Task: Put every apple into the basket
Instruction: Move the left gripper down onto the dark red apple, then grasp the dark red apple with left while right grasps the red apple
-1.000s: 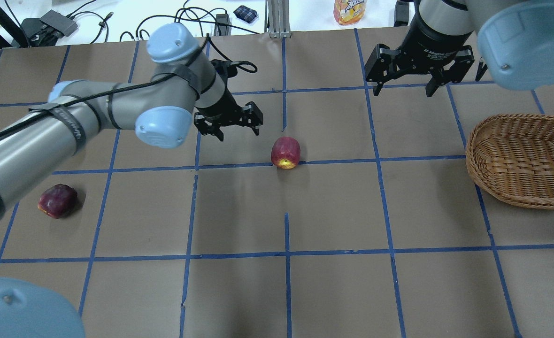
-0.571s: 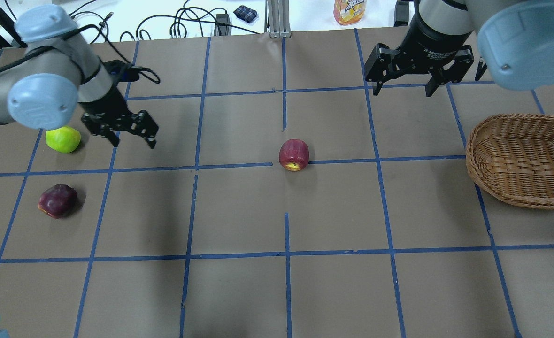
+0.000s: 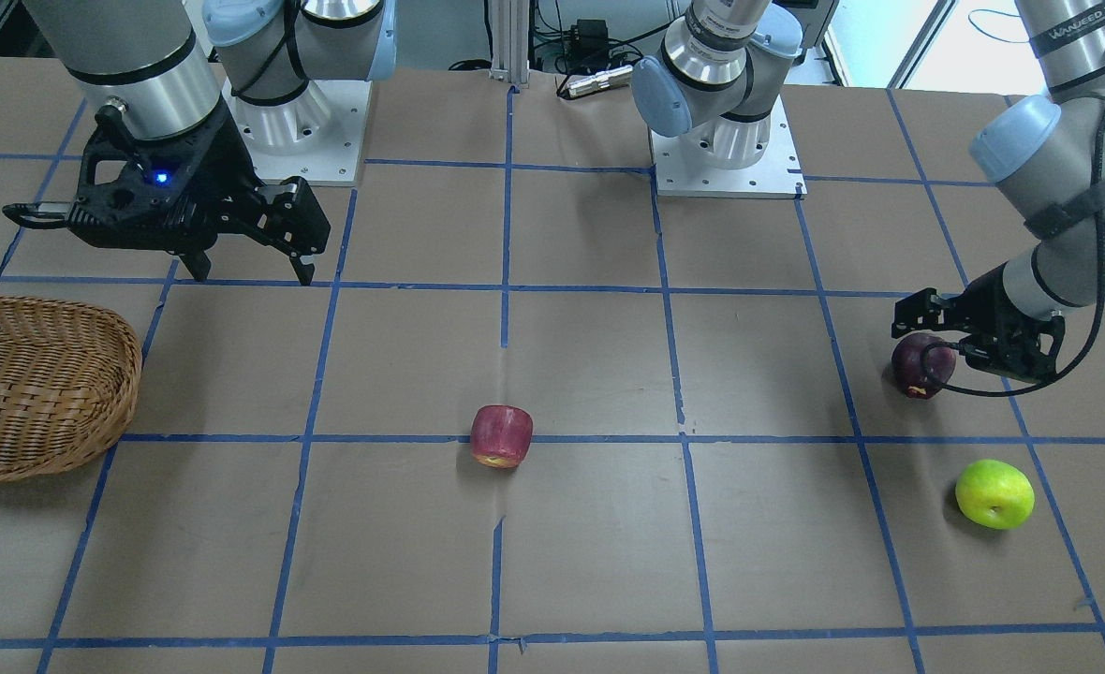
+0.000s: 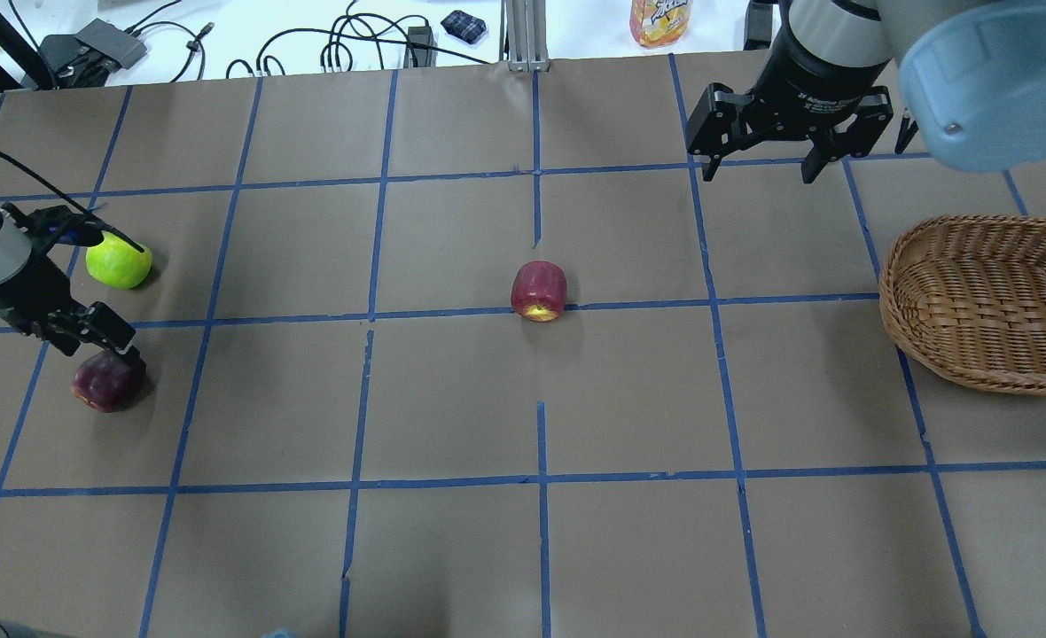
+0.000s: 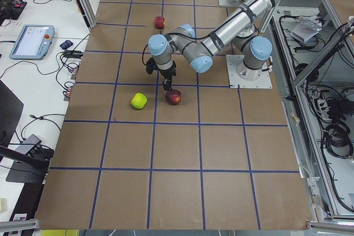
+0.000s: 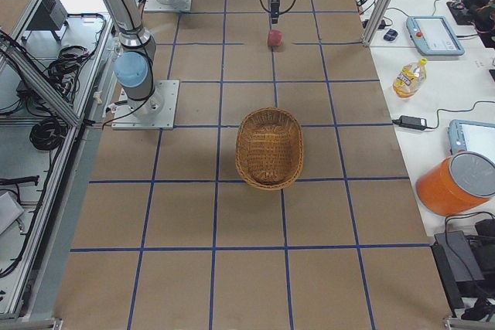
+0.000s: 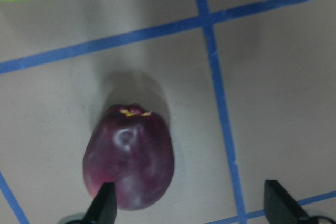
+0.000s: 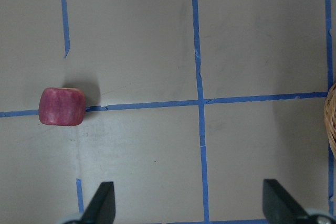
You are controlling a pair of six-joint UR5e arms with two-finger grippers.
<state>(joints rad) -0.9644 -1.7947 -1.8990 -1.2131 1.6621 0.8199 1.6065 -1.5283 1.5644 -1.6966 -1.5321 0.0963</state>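
The dark maroon apple (image 4: 108, 381) lies at the table's far left. My left gripper (image 4: 97, 344) hangs open just above it. In the left wrist view the apple (image 7: 128, 156) sits by one fingertip (image 7: 103, 206), off centre between the jaws. The yellow-green apple (image 4: 118, 260) lies just beyond it, apart. The red streaky apple (image 4: 539, 290) lies alone at the table's centre. The wicker basket (image 4: 984, 301) stands at the right edge and holds nothing. My right gripper (image 4: 761, 168) is open and empty, high near the far edge, left of the basket.
An orange drink bottle (image 4: 660, 19) and cables (image 4: 346, 40) lie on the white bench beyond the table's far edge. The two arm bases (image 3: 721, 140) stand on the robot's side. Blue tape lines grid the brown tabletop.
My left arm swung from the centre to the far left and came over the maroon apple. The red apple rocked slightly and settled. The right arm stayed still.
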